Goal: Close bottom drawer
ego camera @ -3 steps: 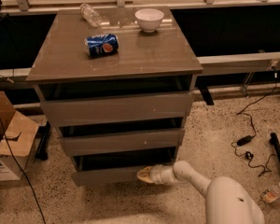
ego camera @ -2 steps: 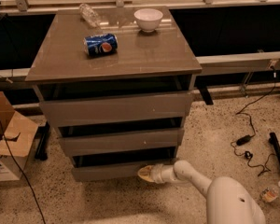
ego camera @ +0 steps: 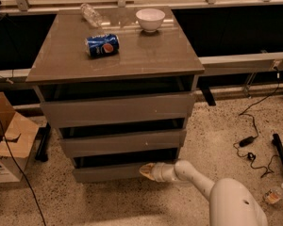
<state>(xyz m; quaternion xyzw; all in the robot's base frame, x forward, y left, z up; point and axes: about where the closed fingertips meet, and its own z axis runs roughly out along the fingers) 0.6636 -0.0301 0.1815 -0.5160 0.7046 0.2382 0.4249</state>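
Observation:
The bottom drawer (ego camera: 108, 173) is the lowest, shortest grey-brown front of the cabinet (ego camera: 114, 69). It stands slightly out, with a dark gap above it. My gripper (ego camera: 145, 170), with tan fingertips on a white arm (ego camera: 198, 180), reaches in from the lower right and rests against the right part of that drawer front. Above it are the middle drawer (ego camera: 122, 142) and the top drawer (ego camera: 115, 109), both also standing a little out.
On the cabinet top lie a blue soda can (ego camera: 102, 45), a clear plastic bottle (ego camera: 91, 14) and a white bowl (ego camera: 150, 19). A cardboard box (ego camera: 9, 140) stands at the left. Cables (ego camera: 247, 142) and a small bottle (ego camera: 274, 194) lie on the floor at the right.
The gripper stays against the bottom drawer front. The drawer front looks slightly further in than before. Nothing else has moved.

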